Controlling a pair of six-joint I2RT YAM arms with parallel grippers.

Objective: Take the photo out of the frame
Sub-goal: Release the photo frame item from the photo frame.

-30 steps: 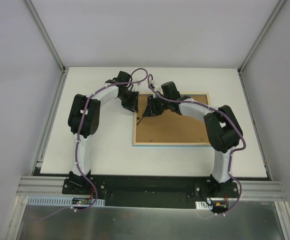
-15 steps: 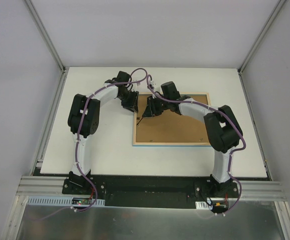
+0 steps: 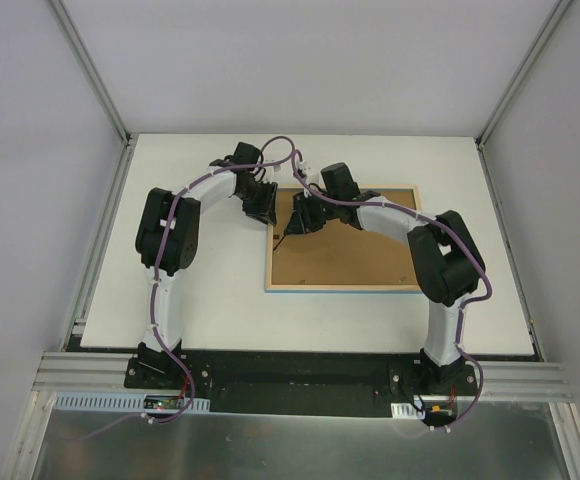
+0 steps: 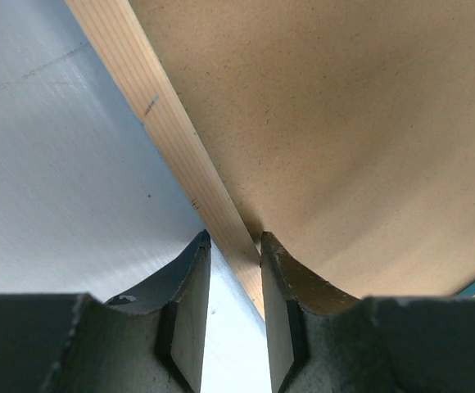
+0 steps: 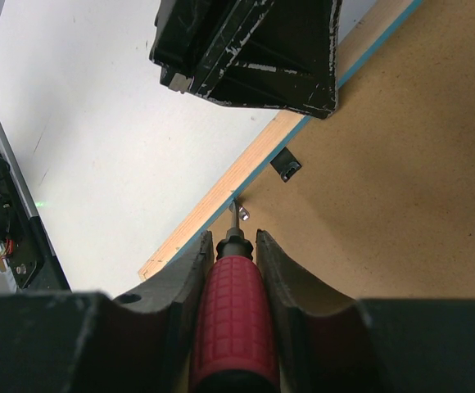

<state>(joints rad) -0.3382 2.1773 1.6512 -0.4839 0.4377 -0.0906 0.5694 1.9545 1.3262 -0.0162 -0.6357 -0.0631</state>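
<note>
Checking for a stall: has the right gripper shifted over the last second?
No. In the top view the right gripper, shut on the screwdriver, sits at the same spot near the left rim of the frame in all three pictures.

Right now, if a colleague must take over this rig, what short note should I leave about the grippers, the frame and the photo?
The left gripper is shut on the frame, on its pale wood rim near the far left corner.
The right gripper is shut on the red-handled screwdriver, with its tip at a small metal tab by that rim.
The frame lies face down on the table, with the brown back panel up.
The photo is not in view.
Done: frame steadied, tool at the tab.
Left: free the tabs, lift the back panel, take out the photo.
</note>
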